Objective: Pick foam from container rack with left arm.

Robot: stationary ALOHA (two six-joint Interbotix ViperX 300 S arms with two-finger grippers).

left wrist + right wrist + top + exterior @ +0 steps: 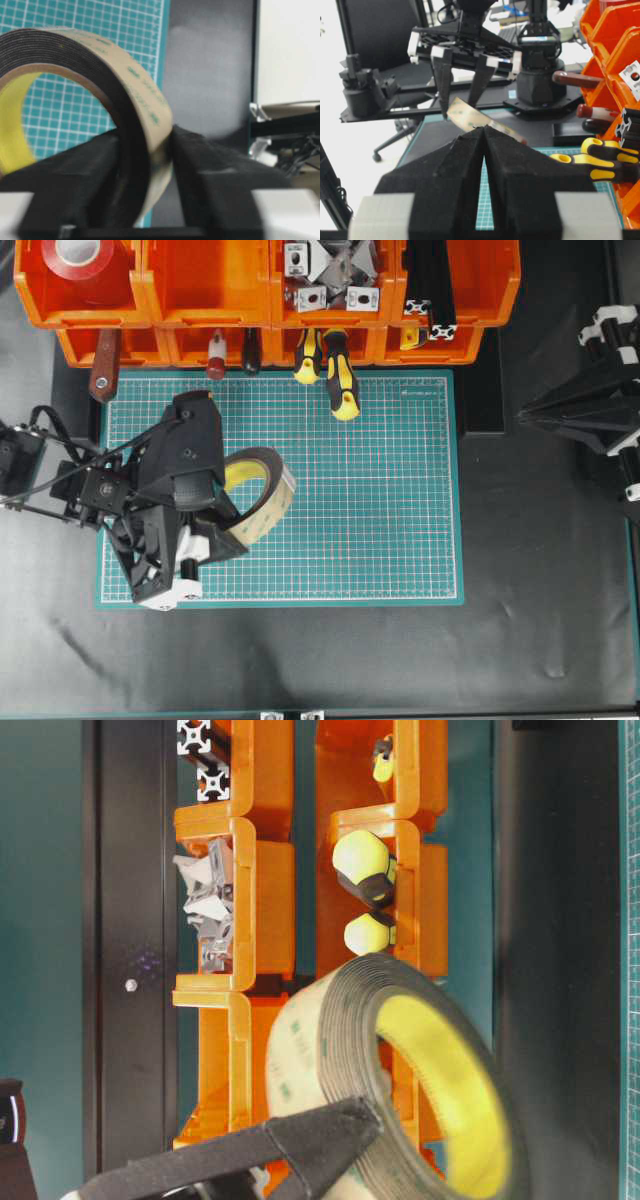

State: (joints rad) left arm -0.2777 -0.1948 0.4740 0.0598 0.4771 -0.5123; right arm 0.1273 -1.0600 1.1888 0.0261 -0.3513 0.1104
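Your left gripper (215, 525) sits at the lower left of the overhead view, over the green mat (400, 540), with the foam roll (262, 495) between its fingers. In the left wrist view the two black pads flank the roll's wall – one inside the hollow, one outside – and there looks to be a sliver of slack on the outer side, so the jaws stand partly apart around the foam; you cannot call it a firm clamp from these pictures.

That is the risk. If the fingers part while the roll is off the mat, it could drop on its edge and roll away toward the mat's border, or tip flat. A loose hold could also let it swing on the inner pad as the arm moves.

The roll stands on edge, tilted. In the overhead view its hollow opens toward the upper left and its tan outer band faces the lower right, so its axis runs roughly along that diagonal.

It is well clear of the orange rack (200, 290) along the top of the frame.

Your right gripper (484, 150) has its pads pressed together, holding nothing.
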